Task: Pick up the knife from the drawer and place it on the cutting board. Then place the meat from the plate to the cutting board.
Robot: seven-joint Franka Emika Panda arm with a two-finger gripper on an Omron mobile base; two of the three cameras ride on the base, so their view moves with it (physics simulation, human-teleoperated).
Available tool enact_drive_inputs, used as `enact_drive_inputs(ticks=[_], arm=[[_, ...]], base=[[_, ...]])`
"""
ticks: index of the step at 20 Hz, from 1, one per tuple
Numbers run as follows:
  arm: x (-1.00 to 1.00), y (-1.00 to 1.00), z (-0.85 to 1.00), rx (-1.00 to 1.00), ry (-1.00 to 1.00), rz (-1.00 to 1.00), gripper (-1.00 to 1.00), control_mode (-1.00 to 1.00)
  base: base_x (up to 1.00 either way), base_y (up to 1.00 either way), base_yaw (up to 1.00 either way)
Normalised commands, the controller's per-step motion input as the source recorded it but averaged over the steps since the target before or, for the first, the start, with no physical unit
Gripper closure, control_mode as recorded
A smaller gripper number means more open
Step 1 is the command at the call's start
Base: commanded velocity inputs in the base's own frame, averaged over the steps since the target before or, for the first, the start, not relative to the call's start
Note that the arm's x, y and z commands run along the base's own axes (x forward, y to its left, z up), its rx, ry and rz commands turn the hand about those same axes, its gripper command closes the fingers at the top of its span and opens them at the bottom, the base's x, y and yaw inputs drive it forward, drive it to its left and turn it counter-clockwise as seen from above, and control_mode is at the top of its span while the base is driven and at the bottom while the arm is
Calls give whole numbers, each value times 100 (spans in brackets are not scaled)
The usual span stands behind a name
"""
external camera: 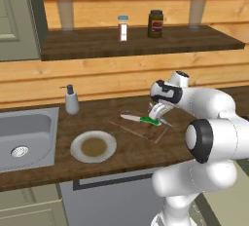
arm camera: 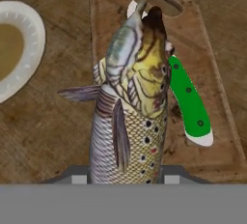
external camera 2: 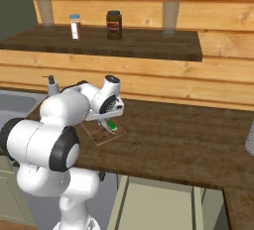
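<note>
Closest in, fish point(arm camera: 130, 107) pinched between the gripper point(arm camera: 126, 178) fingers and hanging head-down over the cutting board point(arm camera: 212, 73), with the plate point(arm camera: 29, 59) bare to the left and green-handled knife point(arm camera: 189, 103) lying on the board to the right.

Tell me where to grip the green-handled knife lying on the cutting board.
Grip the knife by its green handle from straight above, jaws across its narrow width: it lies flat on the cutting board, beside the fish that the gripper holds.
</note>
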Motion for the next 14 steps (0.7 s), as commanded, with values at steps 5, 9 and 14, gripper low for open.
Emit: enact_drive_inputs(ticks=[5,9,14], arm=[[21,16,-10,0,7,0,100,-100],[27,19,-17,-1,4,0,100,-100],[9,7,-26,-2,0,0,100,-100]], base=[[0,0,0],[0,0,0],[0,0,0]])
